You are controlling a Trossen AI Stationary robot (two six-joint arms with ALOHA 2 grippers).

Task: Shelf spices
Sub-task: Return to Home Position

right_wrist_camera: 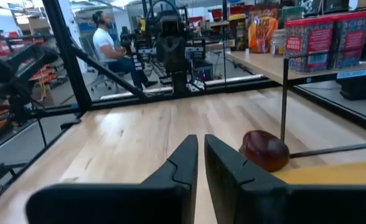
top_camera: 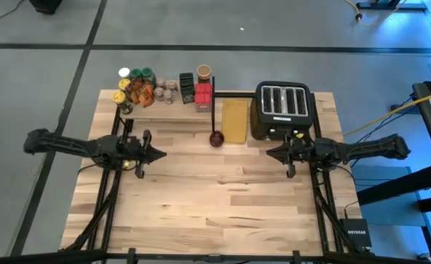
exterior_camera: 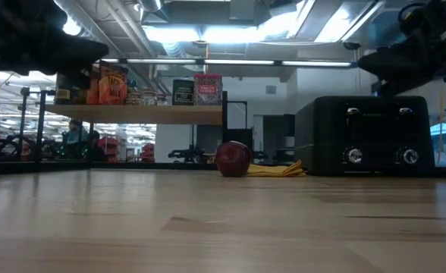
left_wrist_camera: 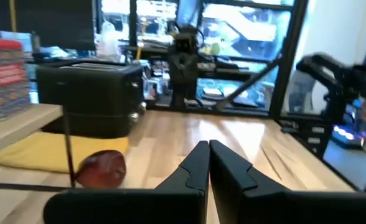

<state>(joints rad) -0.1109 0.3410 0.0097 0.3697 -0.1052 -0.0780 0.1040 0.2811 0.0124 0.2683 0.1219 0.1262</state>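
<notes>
In the high view the wooden table (top_camera: pixel 223 213) fills the lower centre of the frame. Both dark arms lie level across mid-frame, mirrored, reaching inward from the left and right edges. The left gripper (top_camera: pixel 157 154) and right gripper (top_camera: pixel 271 152) face each other, well apart, each with fingers pressed together on nothing. The black toaster (top_camera: pixel 283 110) sits upper right. The shelf (top_camera: pixel 168 110), upper left of centre, carries the spices (top_camera: pixel 146 88). A yellow board (top_camera: pixel 235 121) and dark red apple (top_camera: pixel 215 138) lie between shelf and toaster.
</notes>
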